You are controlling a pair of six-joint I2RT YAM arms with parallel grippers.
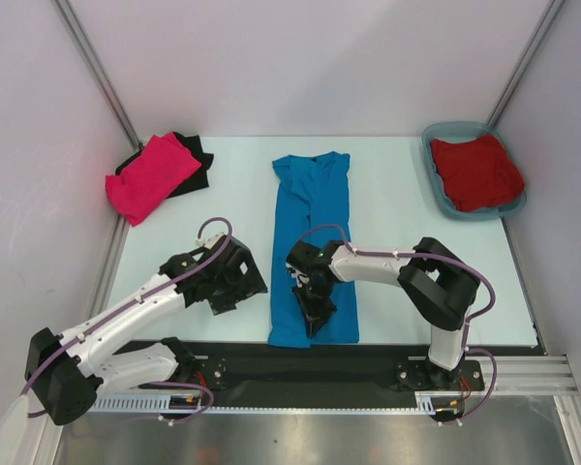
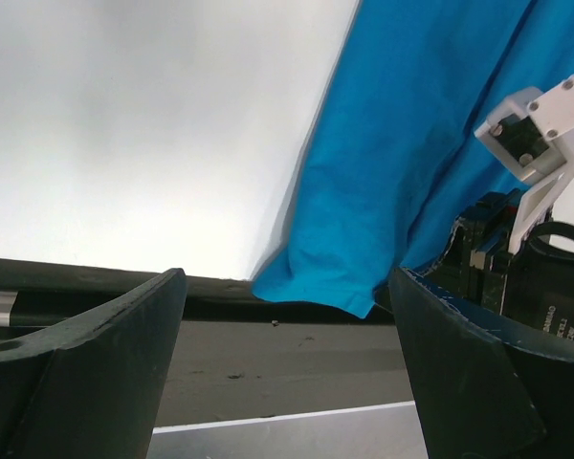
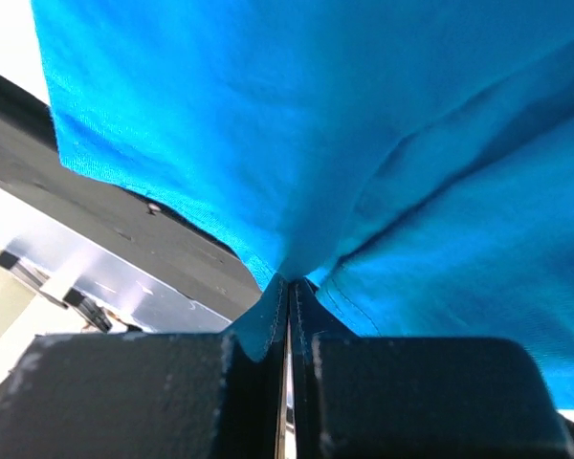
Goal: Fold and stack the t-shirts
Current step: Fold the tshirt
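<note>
A bright blue t-shirt lies as a long narrow strip down the middle of the table, collar at the far end. My right gripper is shut on a pinch of the blue cloth near its near hem. My left gripper stands open just left of the shirt's near left corner, nothing between its fingers. A hot pink t-shirt lies folded on a black one at the far left. A dark red t-shirt lies crumpled at the far right.
The red shirt sits inside a teal plastic tub at the far right corner. A black mounting rail runs along the table's near edge, under the blue shirt's hem. Metal frame posts and white walls close in the sides.
</note>
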